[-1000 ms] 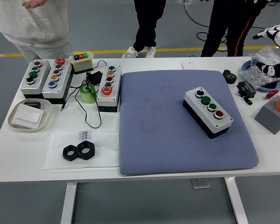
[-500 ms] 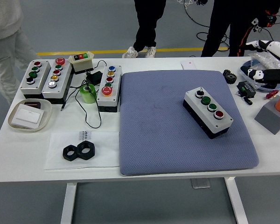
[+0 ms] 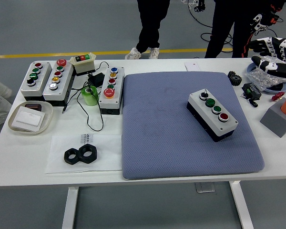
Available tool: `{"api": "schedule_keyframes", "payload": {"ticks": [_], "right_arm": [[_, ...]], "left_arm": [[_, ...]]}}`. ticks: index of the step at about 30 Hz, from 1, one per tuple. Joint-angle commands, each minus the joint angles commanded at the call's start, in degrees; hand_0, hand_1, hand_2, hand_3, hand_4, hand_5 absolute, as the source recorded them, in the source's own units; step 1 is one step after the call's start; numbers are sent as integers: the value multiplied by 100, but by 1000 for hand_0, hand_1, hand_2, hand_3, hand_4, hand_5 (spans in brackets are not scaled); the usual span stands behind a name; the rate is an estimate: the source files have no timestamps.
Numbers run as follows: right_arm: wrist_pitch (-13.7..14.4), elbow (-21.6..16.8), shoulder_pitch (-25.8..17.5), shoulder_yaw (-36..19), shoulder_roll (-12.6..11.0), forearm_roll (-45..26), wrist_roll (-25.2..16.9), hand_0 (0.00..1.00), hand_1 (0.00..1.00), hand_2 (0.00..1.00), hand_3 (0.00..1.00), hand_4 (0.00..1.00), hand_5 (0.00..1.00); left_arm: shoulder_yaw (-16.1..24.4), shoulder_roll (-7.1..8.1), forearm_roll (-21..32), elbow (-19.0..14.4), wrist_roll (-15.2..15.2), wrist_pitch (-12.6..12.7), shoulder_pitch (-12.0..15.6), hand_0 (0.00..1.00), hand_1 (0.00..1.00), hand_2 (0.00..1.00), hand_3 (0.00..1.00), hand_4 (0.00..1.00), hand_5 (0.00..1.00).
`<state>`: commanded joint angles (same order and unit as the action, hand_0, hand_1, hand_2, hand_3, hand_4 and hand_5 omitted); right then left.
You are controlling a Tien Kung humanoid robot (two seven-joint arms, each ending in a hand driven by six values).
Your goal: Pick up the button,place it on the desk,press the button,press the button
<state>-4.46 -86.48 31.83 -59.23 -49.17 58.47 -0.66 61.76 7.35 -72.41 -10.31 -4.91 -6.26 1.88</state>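
A grey button box with a black base lies diagonally on the blue-grey pad, right of centre. Its top carries a small key switch, two green buttons and a red button. My right hand, black and white, hovers at the far right edge above a blue dish, well up and right of the box. Its fingers are spread and hold nothing. The left arm does not show.
Three more button boxes and a small switch box stand at the back left with cables and a green tape roll. A tray, two black nuts, a blue dish, a gear and an orange-topped grey block lie around. People stand behind the table.
My right hand has shifted left and slightly up over the blue dish, its fingers spreading wider. The person at the far left has walked mostly out of view. The button box has not moved.
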Motion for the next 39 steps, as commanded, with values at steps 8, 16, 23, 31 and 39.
{"api": "schedule_keyframes", "payload": {"ticks": [8,16,23,31,39], "right_arm": [[20,12,6,-35,-3,188,41,894,852,825,801,641,511],[41,31,-5,-88,3,198,38,893,852,823,800,640,509],[81,29,-12,-2,-17,0,60,894,850,822,799,636,501],[-93,57,2,221,-89,-842,3,911,864,845,817,728,866],[-228,137,13,242,-108,-1071,-18,914,872,863,828,737,918]], "left_arm": [[28,-14,-25,0,-11,-6,-49,742,912,984,946,611,998],[53,-26,-50,0,-23,-7,-55,742,912,984,947,614,998],[64,-27,-70,0,-32,-10,-12,742,912,984,946,612,998],[48,-10,-61,0,-31,-9,-7,742,912,984,946,611,998],[59,6,-90,0,-35,-15,2,742,912,984,946,610,998]]}}
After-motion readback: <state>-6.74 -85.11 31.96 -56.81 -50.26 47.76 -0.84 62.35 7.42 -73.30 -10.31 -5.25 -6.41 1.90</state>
